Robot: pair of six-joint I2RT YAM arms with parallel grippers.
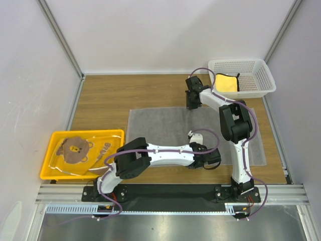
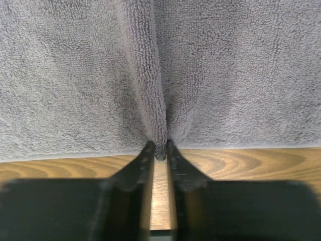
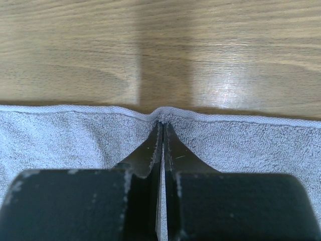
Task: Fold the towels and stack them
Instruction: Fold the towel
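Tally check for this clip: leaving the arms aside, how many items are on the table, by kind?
Towels: 3 (grey towel, yellow towel, bear-print towel)
Trays: 1 (yellow tray)
Baskets: 1 (white mesh basket)
Total: 5

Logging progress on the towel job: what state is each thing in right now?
grey towel: spread flat on the table, pinched at its near and far edges.
left gripper: shut on the grey towel's near edge, cloth puckered into a ridge.
right gripper: shut on the grey towel's far edge.
yellow towel: lying in the white basket.
bear towel: face up in the yellow tray.
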